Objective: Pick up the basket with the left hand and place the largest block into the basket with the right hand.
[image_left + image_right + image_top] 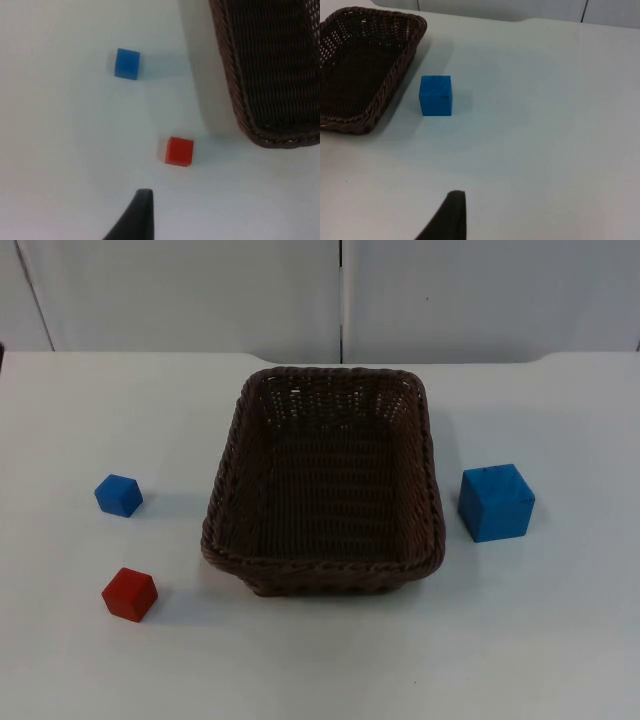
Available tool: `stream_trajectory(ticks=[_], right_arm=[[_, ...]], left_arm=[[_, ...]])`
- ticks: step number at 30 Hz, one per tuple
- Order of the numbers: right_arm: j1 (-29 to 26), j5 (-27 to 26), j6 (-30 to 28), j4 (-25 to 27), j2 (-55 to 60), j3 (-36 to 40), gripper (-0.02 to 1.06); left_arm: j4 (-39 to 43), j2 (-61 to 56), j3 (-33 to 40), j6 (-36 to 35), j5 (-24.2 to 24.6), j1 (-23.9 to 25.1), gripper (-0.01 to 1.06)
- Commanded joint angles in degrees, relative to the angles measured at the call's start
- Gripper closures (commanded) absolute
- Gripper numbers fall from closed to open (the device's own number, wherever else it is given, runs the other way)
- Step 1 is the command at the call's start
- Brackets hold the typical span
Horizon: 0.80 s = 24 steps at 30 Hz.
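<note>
Centrally on the white table sits a dark wicker basket, empty, long axis running toward the far wall. Large blue block sits just beside its right wall, apart, so right arm is nearer; faces roughly square w/ basket. Small blue block & red block lie on the left. Left gripper hangs above red block side, right gripper above table near large block; can't tell either's opening, nothing seen held.
</note>
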Motion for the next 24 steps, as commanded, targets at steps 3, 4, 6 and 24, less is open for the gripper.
stream_trajectory(ticks=[3, 4, 6, 24], right_arm=[[-0.21, 0.02, -0.41, 0.29, -0.16, 0.03, -0.01], [-0.21, 0.02, -0.41, 0.29, -0.16, 0.03, -0.01], [-0.21, 0.02, -0.41, 0.29, -0.16, 0.03, -0.01], [-0.21, 0.02, 0.43, 0.06, -0.16, 0.03, -0.01]], left_arm=[[-1.18, 3.72, -2.22, 1.28, -2.58, 0.25, 0.00], [-1.18, 4.18, -2.64, 1.42, -2.95, 0.25, 0.00], [-1.18, 7.62, -4.78, 2.22, -3.54, 0.25, 0.00], [-2.38, 23.26, -15.99, 4.32, -5.36, 0.25, 0.00]])
